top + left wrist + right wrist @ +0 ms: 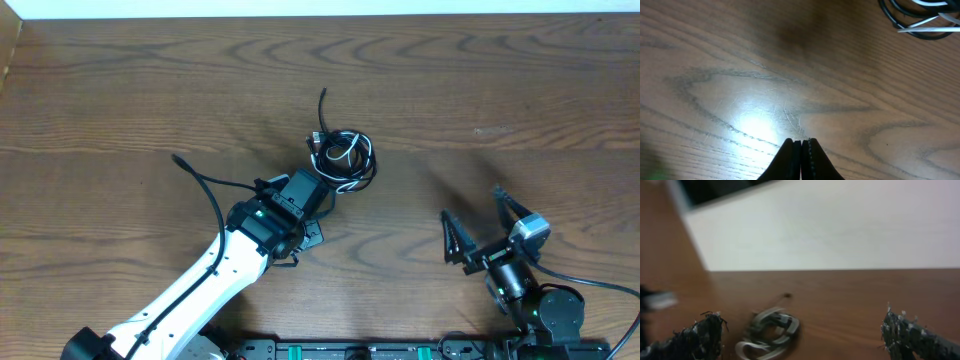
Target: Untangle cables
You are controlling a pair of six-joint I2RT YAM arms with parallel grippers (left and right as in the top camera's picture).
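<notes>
One knotted bunch of cables [343, 155], black plus one white | left gripper [802, 144] clenched on nothing, I read it just beside bunch | right gripper [478, 222] released, spread wide, well apart

We see a coiled bundle of thin black and white cables [343, 156] on a brown wooden table [120, 100], black left gripper [320, 178] just beside it, splayed black right gripper [478, 222] well apart.

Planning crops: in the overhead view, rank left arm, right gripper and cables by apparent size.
Largest: left arm.
Then right gripper, then cables.
</notes>
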